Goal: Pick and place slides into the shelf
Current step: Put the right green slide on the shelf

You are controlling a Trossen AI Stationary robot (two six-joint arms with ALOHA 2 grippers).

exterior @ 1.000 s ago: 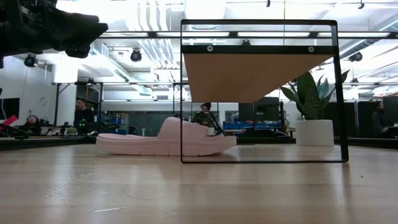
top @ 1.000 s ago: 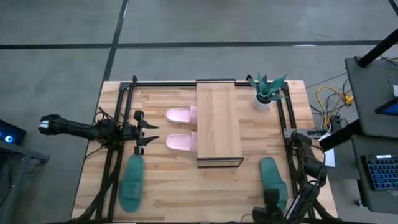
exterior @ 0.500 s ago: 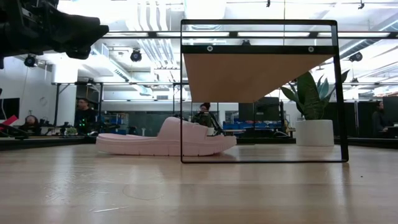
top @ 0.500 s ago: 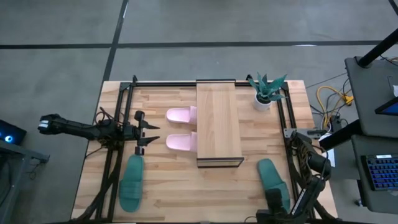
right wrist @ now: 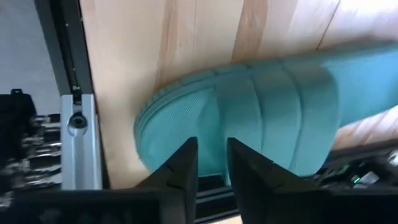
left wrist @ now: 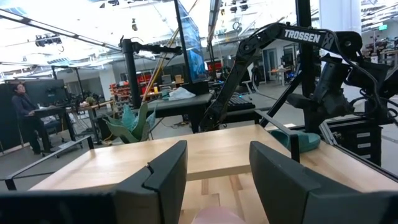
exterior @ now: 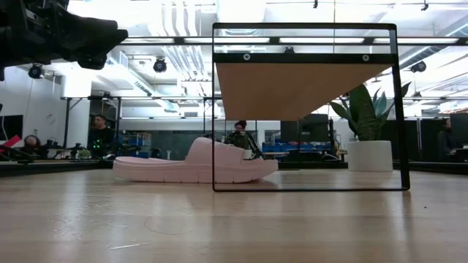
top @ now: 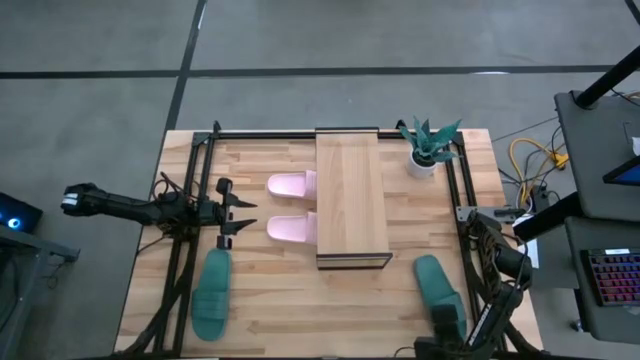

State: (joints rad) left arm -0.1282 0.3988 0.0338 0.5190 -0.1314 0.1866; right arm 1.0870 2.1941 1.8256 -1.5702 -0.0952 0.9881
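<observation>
A robotics lab or workshop in an open industrial hall. The wooden table (top: pixel 270 290) stands on a grey concrete floor (top: pixel 300 40), with a computer keyboard (top: pixel 612 278) and coiled yellow cables (top: pixel 530 155) at a bench beside it. Beyond the table are exposed ceiling ducts (exterior: pixel 183 22), hanging lights, workbenches, seated people (exterior: pixel 99 135) and a Trossen-branded arm (left wrist: pixel 298 56).

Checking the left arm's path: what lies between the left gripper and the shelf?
In the high view, the two pink slides lie between the left gripper and the shelf, their far ends tucked under the plank.
</observation>
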